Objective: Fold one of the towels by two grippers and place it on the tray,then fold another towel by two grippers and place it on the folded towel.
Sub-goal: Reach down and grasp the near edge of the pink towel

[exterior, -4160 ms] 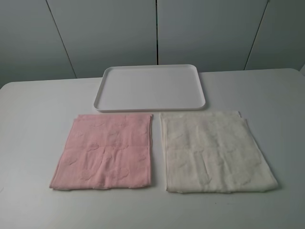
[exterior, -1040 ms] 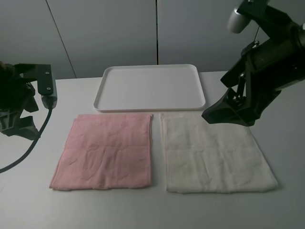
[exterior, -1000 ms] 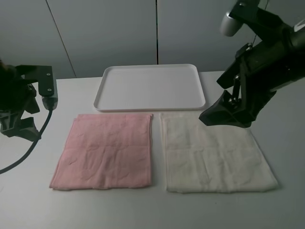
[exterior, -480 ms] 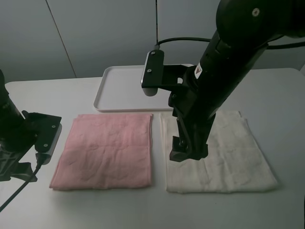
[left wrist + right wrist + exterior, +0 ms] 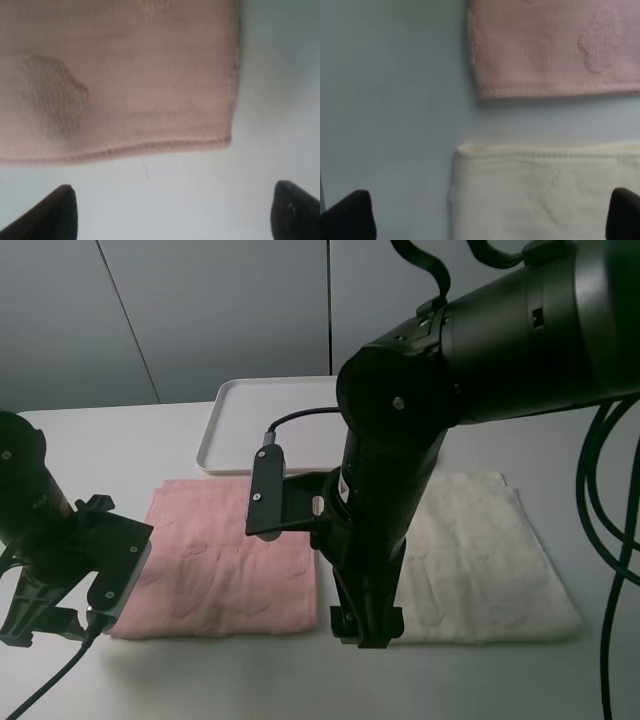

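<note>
The left gripper stood with its jaws spread wide and nothing between them, its black tips over bare table just off the hem at the near left corner of the pink towel. The right gripper was spread just as wide and equally empty. Its arm reached across the middle and brought it low over the narrow gap where the pink towel's near right corner lay beside the near corner of the cream-white towel. Both towels lay flat and unfolded side by side, with the white tray behind them at the far edge. It looked to me like the approach for the first fold. From where I stood I could see the right tips below the big arm, still hanging clear of the table. Next, each claw would need to settle on its own pink corner, the right one keeping off the cream hem, then pinch and lift together toward the far edge.
</note>
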`<state>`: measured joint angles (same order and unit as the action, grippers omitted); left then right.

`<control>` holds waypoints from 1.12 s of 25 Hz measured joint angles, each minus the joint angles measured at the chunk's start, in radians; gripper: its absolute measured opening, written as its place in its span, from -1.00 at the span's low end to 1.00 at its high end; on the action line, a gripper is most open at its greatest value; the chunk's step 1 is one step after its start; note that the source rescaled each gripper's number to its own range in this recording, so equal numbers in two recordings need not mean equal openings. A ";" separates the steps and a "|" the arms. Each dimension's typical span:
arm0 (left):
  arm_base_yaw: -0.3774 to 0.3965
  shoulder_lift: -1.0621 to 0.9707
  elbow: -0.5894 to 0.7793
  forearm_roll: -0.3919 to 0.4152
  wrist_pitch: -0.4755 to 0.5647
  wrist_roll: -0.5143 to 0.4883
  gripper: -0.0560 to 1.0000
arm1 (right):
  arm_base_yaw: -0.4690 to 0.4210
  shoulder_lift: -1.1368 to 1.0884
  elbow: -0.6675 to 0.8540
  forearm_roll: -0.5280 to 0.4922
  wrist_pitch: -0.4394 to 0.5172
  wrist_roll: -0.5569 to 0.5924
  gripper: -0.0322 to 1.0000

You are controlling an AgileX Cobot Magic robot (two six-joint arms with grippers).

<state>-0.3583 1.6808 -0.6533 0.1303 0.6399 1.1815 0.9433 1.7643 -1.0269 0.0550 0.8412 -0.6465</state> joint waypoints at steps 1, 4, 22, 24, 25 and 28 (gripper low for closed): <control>-0.007 0.014 0.000 0.000 -0.010 -0.002 1.00 | 0.002 0.005 0.000 -0.003 -0.003 0.002 1.00; -0.029 0.050 0.000 0.000 -0.034 -0.006 1.00 | 0.002 0.010 -0.001 -0.011 -0.006 0.008 1.00; -0.035 0.104 0.000 0.009 -0.061 -0.016 1.00 | 0.134 0.122 -0.031 -0.062 -0.051 0.015 1.00; -0.035 0.104 0.000 0.009 -0.061 -0.016 1.00 | 0.138 0.150 -0.061 -0.062 -0.058 0.024 1.00; -0.035 0.104 0.000 0.009 -0.061 -0.016 1.00 | 0.139 0.164 -0.081 -0.062 -0.060 0.028 1.00; -0.035 0.104 0.000 0.009 -0.063 -0.016 1.00 | 0.139 0.201 -0.128 -0.062 -0.071 0.037 1.00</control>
<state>-0.3931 1.7850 -0.6533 0.1389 0.5767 1.1650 1.0826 1.9649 -1.1549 -0.0067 0.7707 -0.6099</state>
